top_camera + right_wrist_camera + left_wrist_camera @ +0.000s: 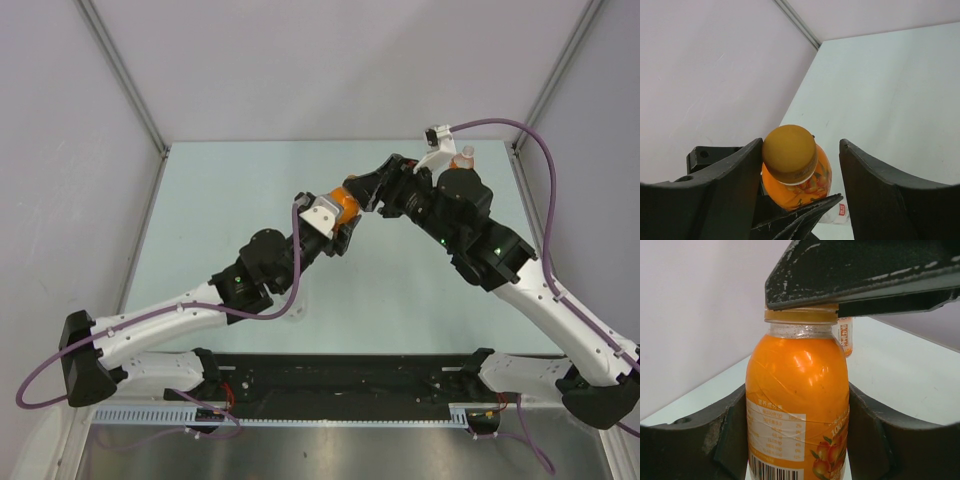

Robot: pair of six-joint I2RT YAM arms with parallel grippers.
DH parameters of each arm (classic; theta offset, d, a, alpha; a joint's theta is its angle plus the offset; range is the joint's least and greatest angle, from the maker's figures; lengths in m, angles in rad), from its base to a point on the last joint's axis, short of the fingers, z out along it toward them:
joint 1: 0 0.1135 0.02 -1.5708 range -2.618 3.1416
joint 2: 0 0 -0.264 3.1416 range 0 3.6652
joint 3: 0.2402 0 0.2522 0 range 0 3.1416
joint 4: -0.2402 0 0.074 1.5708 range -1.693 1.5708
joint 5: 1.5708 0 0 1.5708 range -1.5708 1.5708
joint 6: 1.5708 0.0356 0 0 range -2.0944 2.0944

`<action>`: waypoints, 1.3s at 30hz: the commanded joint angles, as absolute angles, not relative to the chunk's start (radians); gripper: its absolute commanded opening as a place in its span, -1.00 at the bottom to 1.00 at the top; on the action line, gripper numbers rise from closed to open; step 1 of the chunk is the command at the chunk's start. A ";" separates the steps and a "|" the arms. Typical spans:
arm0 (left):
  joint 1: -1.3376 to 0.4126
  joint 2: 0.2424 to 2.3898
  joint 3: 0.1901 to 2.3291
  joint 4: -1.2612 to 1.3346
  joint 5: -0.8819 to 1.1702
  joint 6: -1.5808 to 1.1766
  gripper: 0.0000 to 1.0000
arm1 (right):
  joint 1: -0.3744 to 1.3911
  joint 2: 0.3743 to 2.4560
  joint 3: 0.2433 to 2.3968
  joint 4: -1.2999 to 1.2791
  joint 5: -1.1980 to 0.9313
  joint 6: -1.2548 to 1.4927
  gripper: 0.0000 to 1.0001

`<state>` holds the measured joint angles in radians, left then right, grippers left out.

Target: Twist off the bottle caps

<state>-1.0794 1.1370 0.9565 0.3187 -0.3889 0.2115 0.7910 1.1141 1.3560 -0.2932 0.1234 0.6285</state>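
Note:
My left gripper (pixel 797 440) is shut on the body of an orange bottle (pixel 797 390) with an orange-white label and holds it upright over the middle of the table (pixel 250 200). Its orange cap (pixel 789 152) sits on the neck. My right gripper (pixel 800 145) is open around that cap from the side: the left finger (pixel 740 170) touches the cap, and the right finger (pixel 865 175) stands apart from it. In the top view the two grippers meet at the bottle (pixel 345 207).
A small pale bottle (pixel 462 158) with a whitish cap stands at the back right, beside the right arm's wrist. Another pale bottle with a red-lettered label (pixel 845 335) shows just behind the held bottle. Grey walls close in the table's sides and back.

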 commanded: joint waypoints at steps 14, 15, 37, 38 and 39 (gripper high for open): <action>-1.101 1.106 0.950 0.362 -0.399 0.232 -1.00 | 0.796 1.132 1.378 -0.239 0.110 0.624 -0.66; -1.103 1.103 0.953 0.359 -0.397 0.229 -1.00 | 0.798 1.131 1.378 -0.245 0.107 0.621 -1.00; -0.756 1.041 1.092 0.274 0.771 -0.306 -1.00 | 0.693 1.014 1.378 -0.212 -0.469 0.325 -1.00; -0.740 1.046 1.094 0.294 0.808 -0.330 -1.00 | 0.690 1.009 1.378 -0.210 -0.494 0.312 -1.00; -0.732 1.052 1.095 0.311 0.875 -0.353 -0.99 | 0.690 1.003 1.378 -0.215 -0.538 0.298 -1.00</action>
